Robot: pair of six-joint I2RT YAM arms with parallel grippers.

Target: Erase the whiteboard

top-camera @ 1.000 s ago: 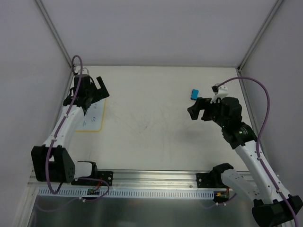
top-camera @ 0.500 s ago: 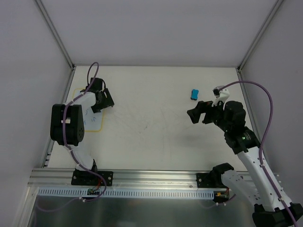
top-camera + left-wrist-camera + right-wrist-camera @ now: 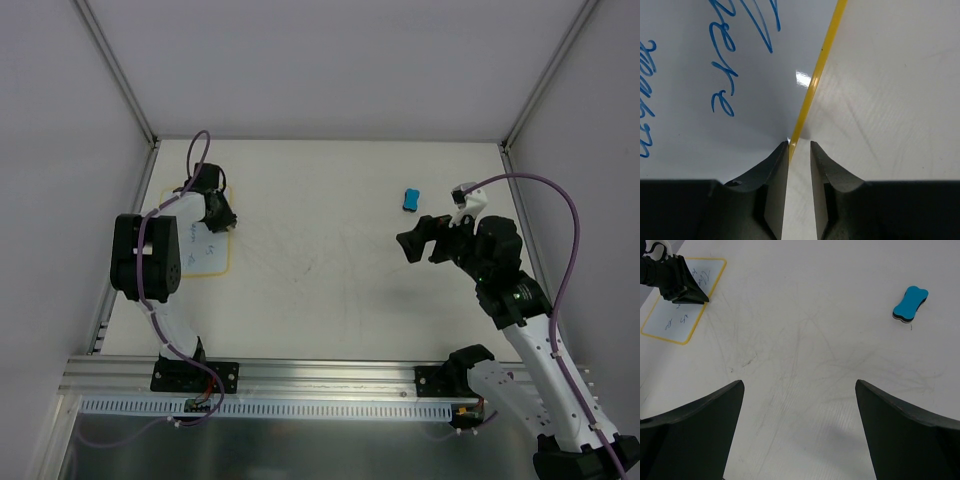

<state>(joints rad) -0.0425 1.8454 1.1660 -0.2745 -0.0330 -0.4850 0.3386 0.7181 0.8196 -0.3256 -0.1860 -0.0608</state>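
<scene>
Item one: the whiteboard (image 3: 205,255), blue handwriting on it, flat at the far left of the table (image 3: 320,290). We note the left gripper (image 3: 800,145) at its right edge, fingers narrow and astride the yellow rim (image 3: 817,75); whether they pinch it we cannot tell. Item two: the right gripper (image 3: 799,384), fingers wide apart and holding nothing, above the table's right side near the blue eraser (image 3: 909,303).

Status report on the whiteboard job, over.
Left gripper narrow, astride whiteboard rim, grip unclear. Right gripper open, empty. Blue writing not erased. Eraser lying apart on table, nothing blocking.
</scene>
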